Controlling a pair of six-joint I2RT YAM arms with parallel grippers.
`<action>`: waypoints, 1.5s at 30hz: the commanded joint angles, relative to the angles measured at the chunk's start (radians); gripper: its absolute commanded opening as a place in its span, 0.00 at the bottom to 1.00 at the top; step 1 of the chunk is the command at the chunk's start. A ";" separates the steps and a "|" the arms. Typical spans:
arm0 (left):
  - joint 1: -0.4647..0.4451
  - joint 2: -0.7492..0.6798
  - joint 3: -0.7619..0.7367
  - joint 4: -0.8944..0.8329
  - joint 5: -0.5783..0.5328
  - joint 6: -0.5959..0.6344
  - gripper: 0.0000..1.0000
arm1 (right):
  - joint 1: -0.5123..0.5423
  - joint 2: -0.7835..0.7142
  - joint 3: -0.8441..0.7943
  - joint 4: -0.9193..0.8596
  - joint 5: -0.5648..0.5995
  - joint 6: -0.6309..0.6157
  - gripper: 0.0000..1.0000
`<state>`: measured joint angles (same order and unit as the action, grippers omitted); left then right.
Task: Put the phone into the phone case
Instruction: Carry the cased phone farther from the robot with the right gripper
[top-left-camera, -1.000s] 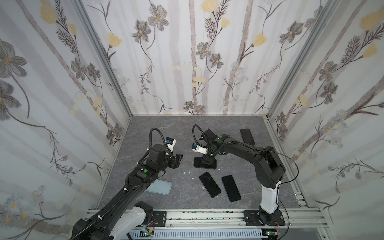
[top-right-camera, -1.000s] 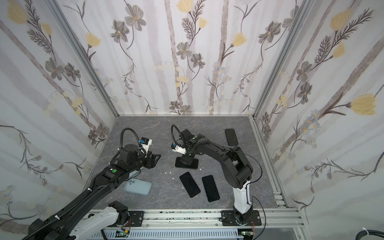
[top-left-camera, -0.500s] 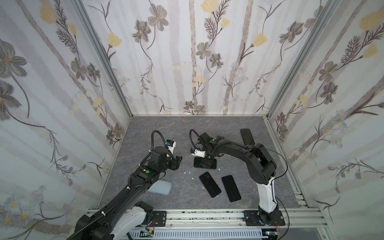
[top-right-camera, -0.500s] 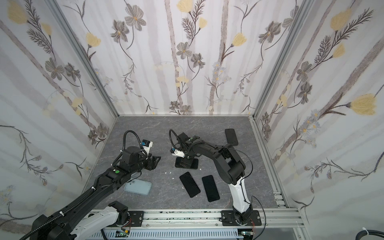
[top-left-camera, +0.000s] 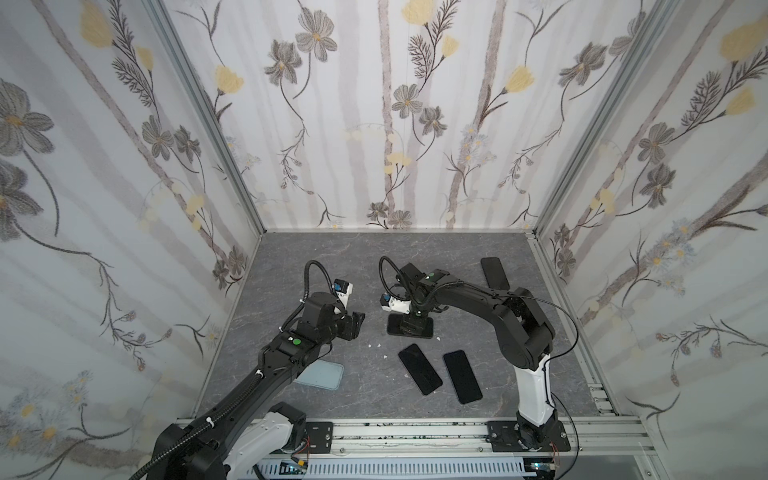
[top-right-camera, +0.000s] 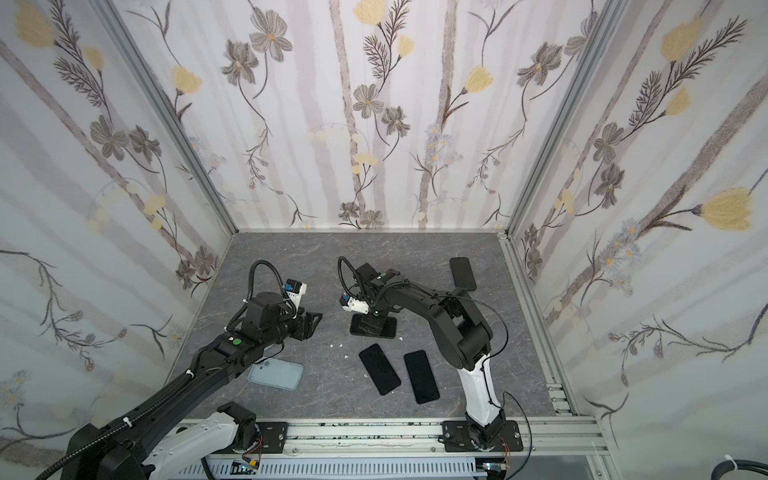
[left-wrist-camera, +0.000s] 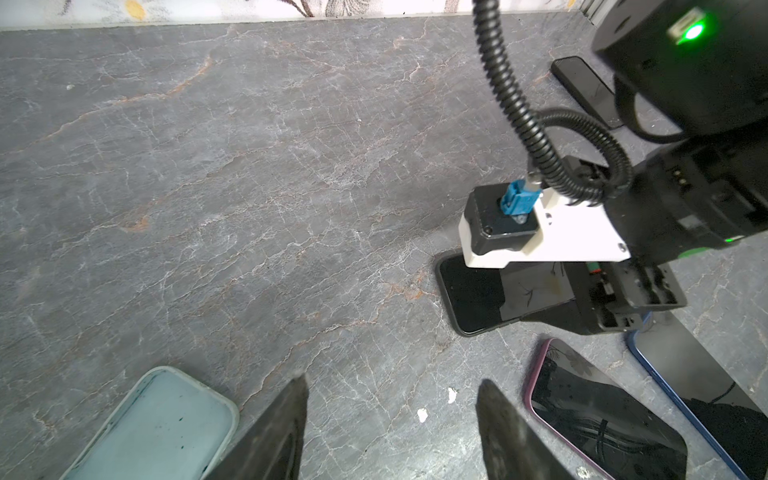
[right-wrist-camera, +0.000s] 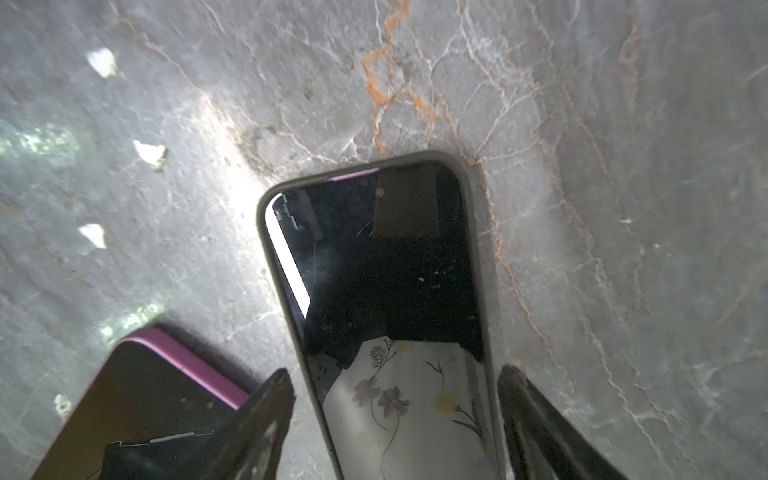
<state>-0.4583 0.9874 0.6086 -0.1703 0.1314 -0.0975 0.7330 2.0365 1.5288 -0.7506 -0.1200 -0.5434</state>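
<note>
A dark phone with a grey rim (right-wrist-camera: 386, 270) lies flat on the grey stone floor, mid-floor in both top views (top-left-camera: 409, 325) (top-right-camera: 372, 328). My right gripper (right-wrist-camera: 395, 382) points down at it. It is open, one finger on each long side of the phone with a thin gap on both sides. The empty light blue phone case (top-left-camera: 322, 375) (top-right-camera: 276, 374) (left-wrist-camera: 158, 419) lies near the front left, partly under my left arm. My left gripper (left-wrist-camera: 390, 386) (top-left-camera: 357, 326) hovers open over bare floor between case and phone, holding nothing.
A purple-rimmed phone (top-left-camera: 419, 368) (right-wrist-camera: 145, 399) and a blue-rimmed phone (top-left-camera: 462, 376) (left-wrist-camera: 685, 365) lie side by side in front of the grey-rimmed one. Another dark phone (top-left-camera: 494, 272) lies at the back right. Small white crumbs (left-wrist-camera: 422, 414) dot the floor. Floral walls enclose three sides.
My right arm has shifted its pose above the grey-rimmed phone, and its gripper now sits low astride it. My left gripper has edged slightly right. Neither gripper's opening has changed.
</note>
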 joint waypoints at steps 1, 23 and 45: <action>0.002 0.007 0.010 0.026 -0.015 0.015 0.64 | 0.002 -0.006 0.004 -0.030 -0.012 -0.021 0.79; 0.002 0.014 0.008 0.026 -0.026 0.014 0.65 | 0.003 0.060 -0.019 0.007 0.072 -0.003 0.79; 0.003 0.031 0.010 0.026 -0.023 0.015 0.65 | -0.005 0.095 0.026 -0.009 0.053 0.020 0.82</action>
<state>-0.4564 1.0157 0.6109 -0.1677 0.1089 -0.0971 0.7307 2.1143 1.5513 -0.7532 -0.0685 -0.5278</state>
